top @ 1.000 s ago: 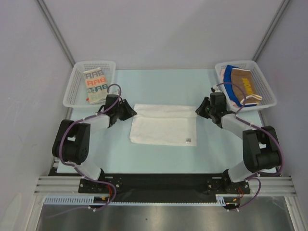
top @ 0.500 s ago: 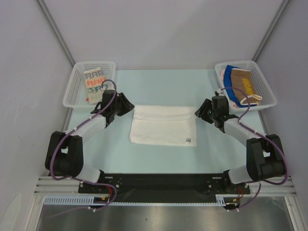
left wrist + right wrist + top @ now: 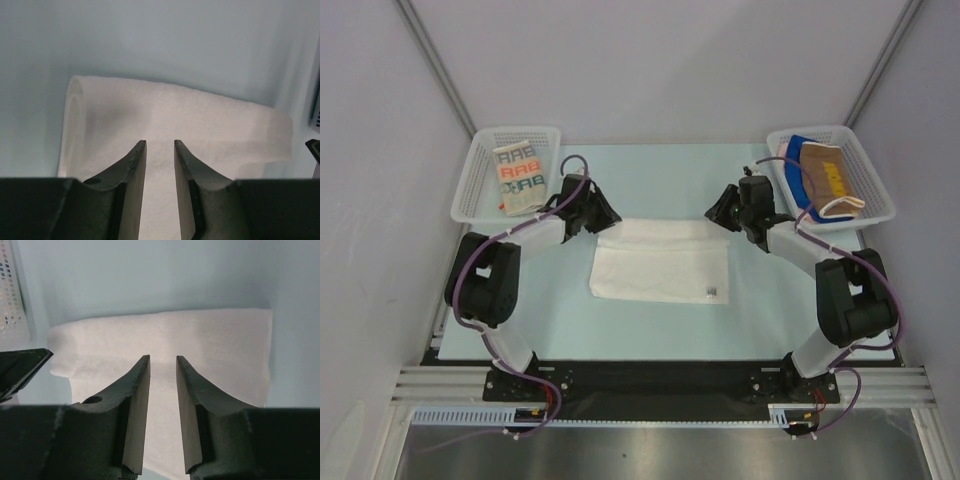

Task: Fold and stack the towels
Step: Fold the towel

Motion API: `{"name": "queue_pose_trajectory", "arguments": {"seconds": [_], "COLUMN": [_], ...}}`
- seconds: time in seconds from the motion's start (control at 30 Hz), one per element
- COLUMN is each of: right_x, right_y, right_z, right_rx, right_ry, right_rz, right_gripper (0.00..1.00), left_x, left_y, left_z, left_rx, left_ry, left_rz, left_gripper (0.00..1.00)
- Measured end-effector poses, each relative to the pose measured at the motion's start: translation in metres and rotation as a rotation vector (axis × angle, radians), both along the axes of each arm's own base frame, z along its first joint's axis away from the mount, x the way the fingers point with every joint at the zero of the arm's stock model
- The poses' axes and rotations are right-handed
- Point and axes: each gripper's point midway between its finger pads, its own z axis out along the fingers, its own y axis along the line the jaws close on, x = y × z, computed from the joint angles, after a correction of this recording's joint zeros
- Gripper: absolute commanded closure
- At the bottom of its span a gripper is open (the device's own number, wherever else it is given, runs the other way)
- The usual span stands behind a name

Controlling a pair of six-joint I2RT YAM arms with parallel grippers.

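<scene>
- While the white towel (image 3: 660, 262) lies folded flat in the middle of the table (image 3: 650, 330), both arms reach in over its far edge.
- The left gripper (image 3: 603, 216) hangs at the towel's far left corner. In its wrist view the fingers (image 3: 131, 172) stand a narrow slit apart, with nothing between them and only cloth showing beyond.
- The right gripper (image 3: 716, 212) hangs at the far right corner. Its fingers (image 3: 136, 400) are likewise parted by a slim gap and pinch nothing.
- I cannot tell whether either tip touches the cloth.
- In the left wrist view, one short edge of the towel shows as a rounded fold.
- A cream towel (image 3: 517, 178) with letters lies in the left basket (image 3: 468, 195).
- A brown towel (image 3: 825, 178) rests on a blue towel (image 3: 794, 160) in the right basket (image 3: 878, 195).
</scene>
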Motion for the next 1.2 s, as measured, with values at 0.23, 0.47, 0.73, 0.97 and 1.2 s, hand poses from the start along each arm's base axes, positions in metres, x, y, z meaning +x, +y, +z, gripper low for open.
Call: {"name": "queue_pose_trajectory", "arguments": {"seconds": [0.23, 0.47, 0.73, 0.97, 1.2], "right_x": [-0.022, -0.061, -0.059, -0.061, -0.060], "right_y": [0.002, -0.022, -0.030, -0.042, -0.049], "right_z": [-0.052, -0.089, -0.083, -0.075, -0.065], "right_rx": [0.014, 0.058, 0.102, 0.104, 0.089], "right_ry": [0.124, 0.231, 0.227, 0.225, 0.199], "right_rz": [0.032, 0.009, 0.007, -0.008, -0.013], "right_gripper": [0.68, 0.68, 0.68, 0.67, 0.64], "left_x": [-0.025, -0.046, -0.044, -0.046, -0.051], "left_y": [0.002, 0.013, 0.014, 0.033, 0.044], "left_z": [-0.035, -0.061, -0.059, -0.054, -0.045], "left_rx": [0.009, 0.021, -0.016, 0.016, 0.045], "left_ry": [0.094, 0.155, 0.146, 0.165, 0.167], "left_rz": [-0.018, -0.012, -0.022, 0.014, 0.039], "left_gripper": [0.67, 0.69, 0.60, 0.60, 0.60]}}
